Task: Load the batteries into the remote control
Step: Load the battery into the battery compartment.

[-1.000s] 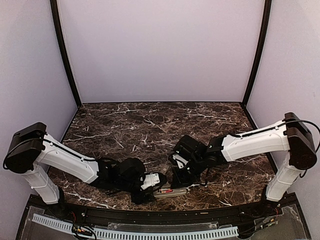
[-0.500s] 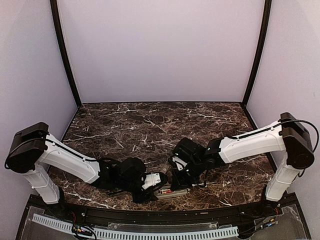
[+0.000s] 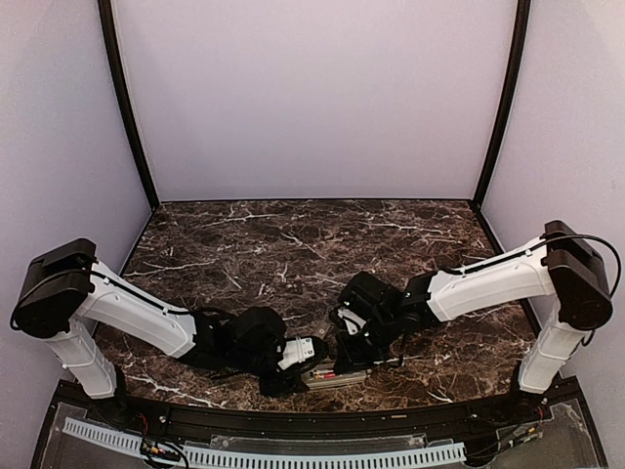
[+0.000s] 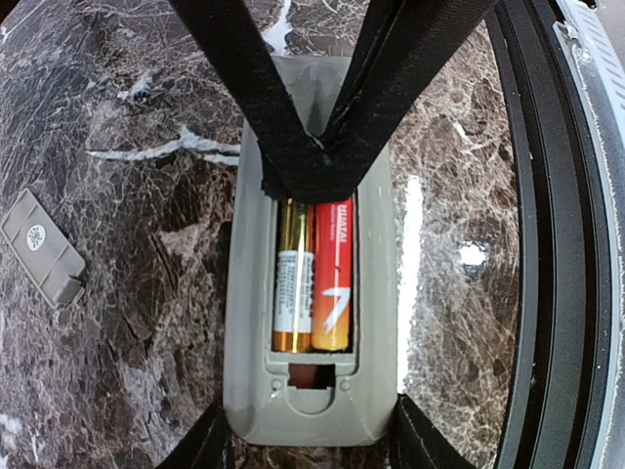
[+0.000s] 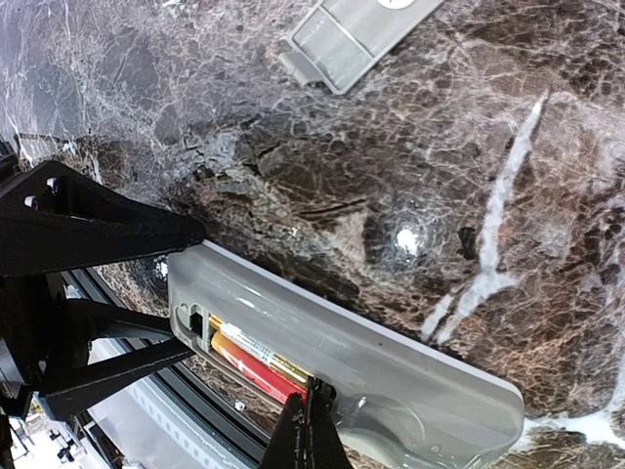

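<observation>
The remote control [image 4: 381, 322] lies back-up near the table's front edge [image 3: 332, 375], its battery bay uncovered. Two batteries sit side by side in the bay: a red one [image 4: 332, 264] and a gold-and-white one [image 4: 291, 274]. My left gripper [image 4: 311, 440] clamps the remote's end, one finger against each long side. My right gripper [image 5: 311, 430] is shut with nothing between its fingers. Its joined tips rest at the far end of the red battery [image 5: 249, 366]. In the top view both grippers meet over the remote, the right gripper [image 3: 344, 363] just right of the left gripper [image 3: 305, 369].
The small flat grey cover piece [image 4: 44, 249] lies loose on the marble behind the remote, also seen in the right wrist view as the cover [image 5: 356, 34]. A black rail [image 4: 557, 244] runs along the table's near edge, close beside the remote.
My left jaws have narrowed onto the remote's sides. The right fingers have shut fully and the right arm has edged slightly toward the remote.
</observation>
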